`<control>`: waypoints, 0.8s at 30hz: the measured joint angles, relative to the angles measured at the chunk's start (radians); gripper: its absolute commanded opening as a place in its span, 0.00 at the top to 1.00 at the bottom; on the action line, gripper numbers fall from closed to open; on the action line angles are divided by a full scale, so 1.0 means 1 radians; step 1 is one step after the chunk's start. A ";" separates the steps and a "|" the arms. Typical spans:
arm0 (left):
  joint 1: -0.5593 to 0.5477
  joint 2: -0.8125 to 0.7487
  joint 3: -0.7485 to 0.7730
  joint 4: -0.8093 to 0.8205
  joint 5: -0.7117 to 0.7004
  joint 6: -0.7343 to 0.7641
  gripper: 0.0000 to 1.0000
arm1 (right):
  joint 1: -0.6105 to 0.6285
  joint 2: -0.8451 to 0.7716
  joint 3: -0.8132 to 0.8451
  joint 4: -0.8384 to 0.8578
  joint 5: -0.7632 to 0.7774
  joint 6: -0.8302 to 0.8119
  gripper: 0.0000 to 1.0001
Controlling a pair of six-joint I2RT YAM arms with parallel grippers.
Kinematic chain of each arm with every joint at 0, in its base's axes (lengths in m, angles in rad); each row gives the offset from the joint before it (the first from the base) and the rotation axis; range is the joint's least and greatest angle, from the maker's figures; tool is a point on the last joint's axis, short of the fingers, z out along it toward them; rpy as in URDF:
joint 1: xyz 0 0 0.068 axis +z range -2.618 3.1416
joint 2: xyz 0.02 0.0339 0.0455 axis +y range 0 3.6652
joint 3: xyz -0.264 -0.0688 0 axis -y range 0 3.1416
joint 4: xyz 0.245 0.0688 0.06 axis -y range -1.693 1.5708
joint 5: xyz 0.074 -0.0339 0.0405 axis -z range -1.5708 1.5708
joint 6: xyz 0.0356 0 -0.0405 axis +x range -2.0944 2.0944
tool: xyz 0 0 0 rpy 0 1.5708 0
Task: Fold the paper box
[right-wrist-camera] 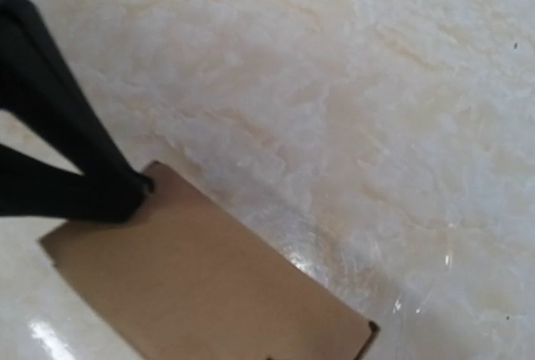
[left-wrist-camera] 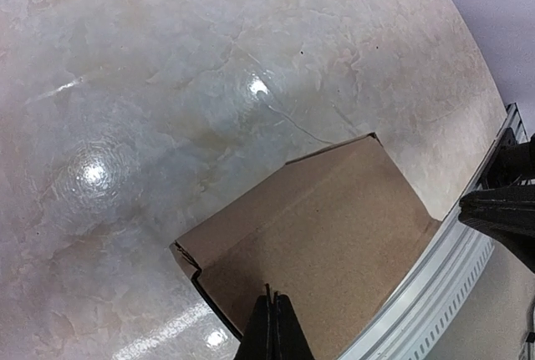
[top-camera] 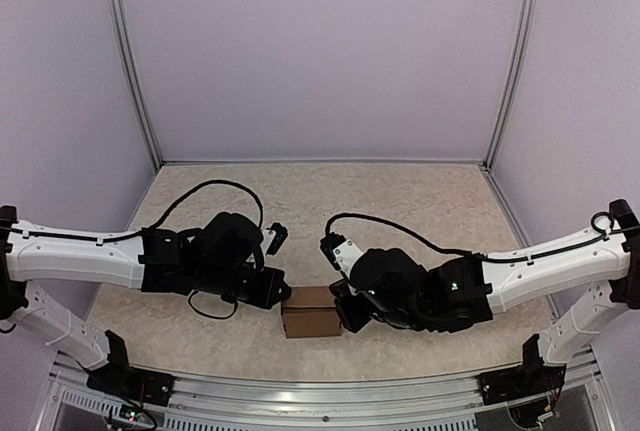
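The paper box (top-camera: 310, 313) is a small brown cardboard box standing on the marbled table near the front edge, between my two grippers. In the left wrist view the paper box (left-wrist-camera: 334, 226) fills the lower middle, with a folded flap edge at its left corner. My left gripper (left-wrist-camera: 272, 300) is shut, its tips resting on the box's top face; in the top view it (top-camera: 282, 293) sits at the box's left end. My right gripper (top-camera: 345, 313) is against the box's right end, its fingers showing at the right edge of the left wrist view. The right wrist view shows the box (right-wrist-camera: 201, 285) and the left gripper's fingers (right-wrist-camera: 100, 185) touching its far corner.
An aluminium rail (top-camera: 320, 391) runs along the table's near edge in front of the box, and also shows in the left wrist view (left-wrist-camera: 435, 293). Upright frame posts (top-camera: 135, 71) and pale walls enclose the back and sides. Cables loop over both wrists.
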 measured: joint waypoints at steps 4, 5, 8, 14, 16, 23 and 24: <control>-0.003 0.002 -0.003 0.009 0.002 -0.008 1.00 | -0.019 0.029 0.000 0.007 -0.032 0.008 1.00; -0.003 0.002 -0.005 0.012 0.002 -0.010 1.00 | -0.022 0.037 0.000 0.011 -0.039 0.011 1.00; -0.007 0.003 -0.016 0.030 0.000 -0.015 1.00 | -0.024 0.068 -0.004 0.033 -0.064 0.028 1.00; -0.027 0.022 -0.027 0.061 -0.016 -0.019 1.00 | -0.024 0.103 -0.041 0.100 -0.080 0.090 1.00; -0.036 0.026 -0.034 0.079 -0.028 -0.022 1.00 | -0.024 0.103 -0.057 0.131 -0.080 0.115 1.00; -0.051 0.034 -0.068 0.155 -0.051 -0.045 1.00 | -0.018 0.128 -0.072 0.191 -0.059 0.180 1.00; -0.053 0.033 -0.073 0.164 -0.053 -0.048 1.00 | -0.017 0.130 -0.071 0.196 -0.055 0.185 1.00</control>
